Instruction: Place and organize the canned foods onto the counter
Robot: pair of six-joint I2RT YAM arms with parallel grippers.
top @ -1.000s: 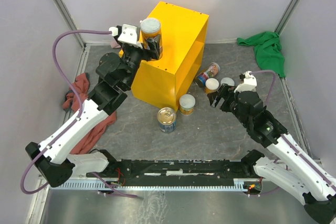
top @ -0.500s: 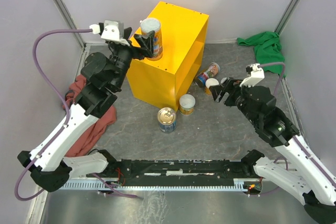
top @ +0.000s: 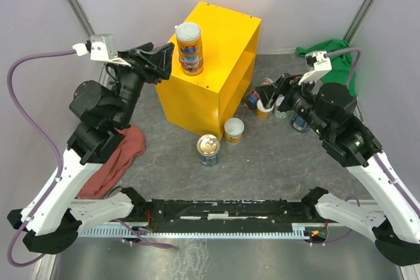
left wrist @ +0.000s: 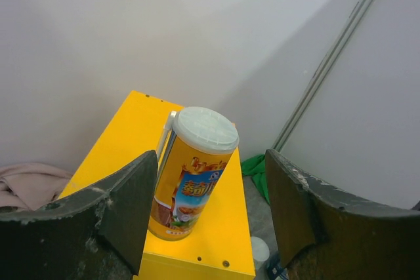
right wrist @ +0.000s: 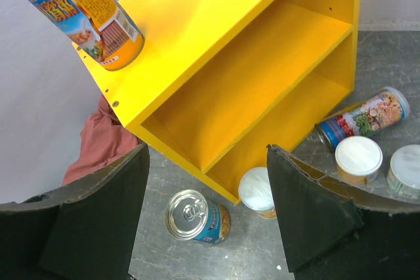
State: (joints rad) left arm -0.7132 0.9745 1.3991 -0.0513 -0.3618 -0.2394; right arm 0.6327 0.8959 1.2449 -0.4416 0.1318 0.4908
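A tall orange can point(top: 188, 47) point(left wrist: 193, 176) point(right wrist: 82, 12) stands upright on the flat top of the yellow counter point(top: 226, 37) point(left wrist: 125, 142) point(right wrist: 216, 24). My left gripper point(top: 163, 63) point(left wrist: 210, 218) is open just left of it, with the can beyond the fingertips and untouched. On the floor in front of the counter stand a blue can point(top: 209, 149) point(right wrist: 197, 216) and a short white-lidded can point(top: 233, 129) point(right wrist: 256, 191). My right gripper point(top: 274, 95) point(right wrist: 207, 221) hangs open and empty above the floor at the counter's right, over a lying can point(top: 252, 98) point(right wrist: 364, 119) and another white-lidded can point(top: 264, 106) point(right wrist: 357, 159).
A green cloth point(top: 331, 60) lies at the back right and a red cloth point(top: 118, 155) at the left under my left arm. Another can point(top: 300, 122) sits partly hidden under my right wrist. The counter's open shelved side point(right wrist: 262, 90) faces right. Grey walls close in all round.
My left gripper has drawn back to the left from the tall orange can. The can stays standing on the counter. My right gripper has lifted and moved towards the back.
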